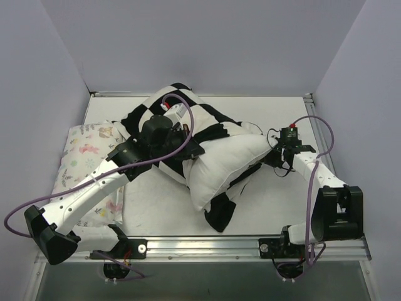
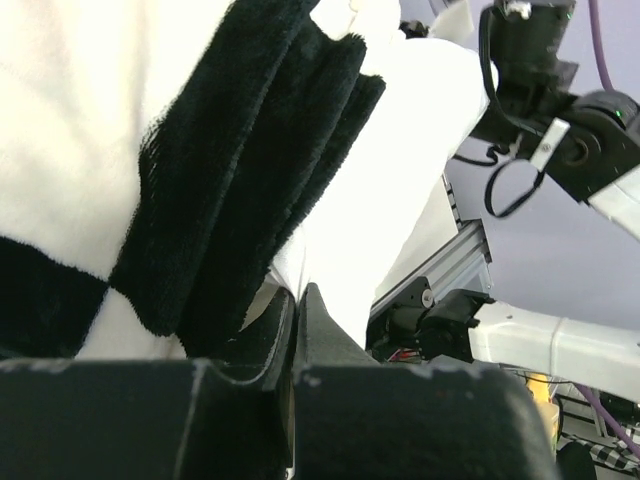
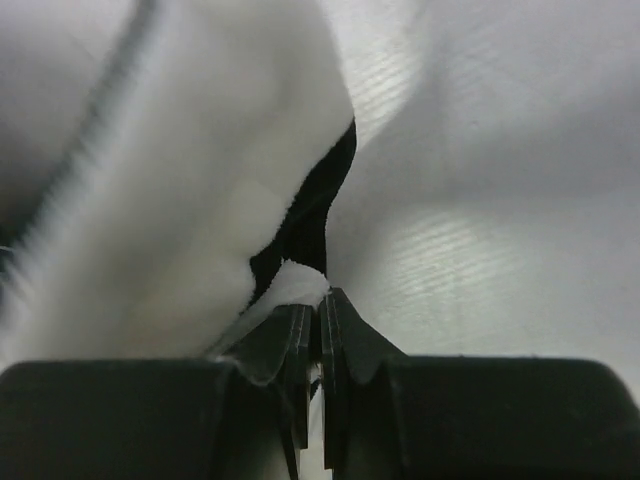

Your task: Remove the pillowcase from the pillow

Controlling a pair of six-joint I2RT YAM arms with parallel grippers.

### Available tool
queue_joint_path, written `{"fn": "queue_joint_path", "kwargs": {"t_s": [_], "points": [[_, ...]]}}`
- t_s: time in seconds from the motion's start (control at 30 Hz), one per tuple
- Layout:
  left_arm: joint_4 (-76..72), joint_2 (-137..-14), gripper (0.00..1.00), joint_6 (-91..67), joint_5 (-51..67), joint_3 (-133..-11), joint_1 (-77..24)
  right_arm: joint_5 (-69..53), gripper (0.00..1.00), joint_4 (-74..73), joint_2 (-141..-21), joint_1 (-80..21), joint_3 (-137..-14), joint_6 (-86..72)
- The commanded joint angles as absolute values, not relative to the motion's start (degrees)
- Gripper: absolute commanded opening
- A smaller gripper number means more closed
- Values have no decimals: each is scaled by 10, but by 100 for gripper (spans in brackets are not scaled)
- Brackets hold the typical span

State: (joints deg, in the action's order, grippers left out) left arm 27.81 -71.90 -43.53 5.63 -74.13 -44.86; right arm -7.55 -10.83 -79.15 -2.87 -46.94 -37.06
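Black-and-white checkerboard fabric pillowcase lay bunched mid-desk, partly covering the plump white pillow. The left claw was clamped on a pillowcase fold. The right claw pinched the pillow's right corner.

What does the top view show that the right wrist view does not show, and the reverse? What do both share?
Only the top view: the left gripper at the pillowcase, the floral pillow on the left side of the table, and the pillow partly out of its case. Only the right wrist view: the jaws of the right gripper shut on a small white corner, apparently the pillow's. Both: pillow, pillowcase and right gripper.
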Motion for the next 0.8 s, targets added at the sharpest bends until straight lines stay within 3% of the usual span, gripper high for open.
{"fn": "queue_joint_path", "kwargs": {"t_s": [0.0,0.17,0.23,0.37,0.4,0.5,0.77], "points": [[240,-664,0,-438,88,-772,-453,-90,0,-56,-823,-2,-521,-361],[183,-706,0,-456,89,-739,-503,-244,3,-6,-894,-2,-602,-378],[159,-726,0,-453,93,-738,-527,-276,9,-5,-912,-2,-635,-380],[135,-774,0,-452,96,-736,-538,-262,39,-67,-884,-2,-670,-366],[121,-781,0,-453,96,-734,-537,-255,55,-82,-873,17,-675,-363],[84,-819,0,-463,102,-734,-538,-230,74,-132,-832,35,-700,-355],[11,-946,2,-485,123,-811,-544,-198,87,-221,-731,36,-714,-340]]}}
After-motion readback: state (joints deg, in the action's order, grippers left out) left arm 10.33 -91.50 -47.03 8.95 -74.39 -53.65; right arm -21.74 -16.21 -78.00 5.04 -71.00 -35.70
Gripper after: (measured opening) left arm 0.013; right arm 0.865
